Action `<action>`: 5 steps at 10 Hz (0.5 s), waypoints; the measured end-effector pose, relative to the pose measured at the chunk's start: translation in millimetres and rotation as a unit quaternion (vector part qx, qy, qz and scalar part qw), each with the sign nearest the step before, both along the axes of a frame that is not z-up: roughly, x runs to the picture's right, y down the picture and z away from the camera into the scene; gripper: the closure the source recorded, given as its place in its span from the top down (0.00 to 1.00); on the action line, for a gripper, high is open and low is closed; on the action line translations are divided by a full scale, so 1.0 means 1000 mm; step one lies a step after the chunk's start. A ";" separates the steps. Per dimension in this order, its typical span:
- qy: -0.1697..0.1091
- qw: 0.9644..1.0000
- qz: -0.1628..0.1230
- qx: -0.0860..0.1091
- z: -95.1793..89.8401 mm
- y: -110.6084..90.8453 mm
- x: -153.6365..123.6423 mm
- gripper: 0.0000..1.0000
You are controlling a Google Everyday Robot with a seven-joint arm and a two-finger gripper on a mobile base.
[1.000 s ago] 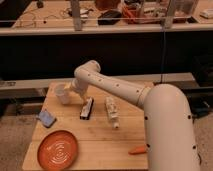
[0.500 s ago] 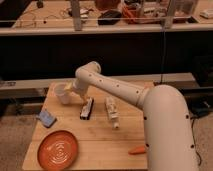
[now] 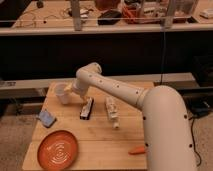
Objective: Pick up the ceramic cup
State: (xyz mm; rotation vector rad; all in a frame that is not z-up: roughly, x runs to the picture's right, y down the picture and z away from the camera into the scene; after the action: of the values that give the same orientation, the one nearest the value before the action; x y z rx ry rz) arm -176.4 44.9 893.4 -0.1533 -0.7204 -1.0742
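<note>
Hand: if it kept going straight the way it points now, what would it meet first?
Most likely the ceramic cup: the hand sits right beside it, angled down toward it, though depth is hard to judge.

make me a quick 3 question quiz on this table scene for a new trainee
1. Fill in: the plate at the near-left corner of the table, as the camera sees it, is coloured ____.
2. True or false: the ceramic cup stands on that plate.
3. Where is the gripper?
A) over the plate
B) right beside the ceramic cup, at the table's far left
C) at the table's near-right corner

Key: 1 orange; 2 false, the cup stands on the bare table far from the plate; 3 B.
</note>
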 end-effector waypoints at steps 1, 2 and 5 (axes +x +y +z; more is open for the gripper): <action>-0.001 1.000 0.000 -0.001 0.001 0.001 0.000 0.80; -0.003 1.000 0.000 -0.002 0.003 0.002 0.001 0.80; -0.008 1.000 -0.001 -0.004 0.007 0.005 0.001 0.80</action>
State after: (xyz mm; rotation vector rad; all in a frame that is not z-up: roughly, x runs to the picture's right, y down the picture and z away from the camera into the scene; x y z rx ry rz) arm -175.4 50.0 900.8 -0.1531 -0.7390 -1.0761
